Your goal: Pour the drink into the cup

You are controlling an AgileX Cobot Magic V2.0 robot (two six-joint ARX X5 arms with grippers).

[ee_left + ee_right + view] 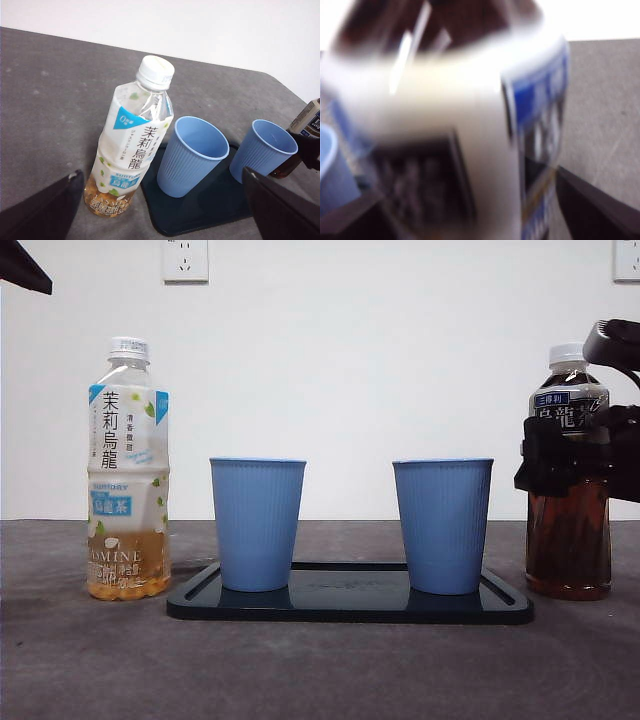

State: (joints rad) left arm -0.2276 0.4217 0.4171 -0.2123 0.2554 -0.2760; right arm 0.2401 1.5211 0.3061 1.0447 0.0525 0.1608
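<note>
The drink (568, 530), a clear bottle of dark brown tea with a white cap and a dark blue label, stands on the table at the far right. My right gripper (572, 454) is closing around its middle at the label. In the right wrist view the bottle (450, 125) is blurred and fills the space between the jaws of that gripper (460, 205). Two blue ribbed cups, the left one (257, 523) and the right one (442, 525), stand empty on a dark tray (350, 605). My left gripper (161, 175) is open and empty, above the table.
A pale jasmine tea bottle (127, 470) with a white-and-light-blue label stands left of the tray; it also shows in the left wrist view (132, 145). The left arm shows as a black tip (22, 268) at the top left corner. A white wall stands behind the table.
</note>
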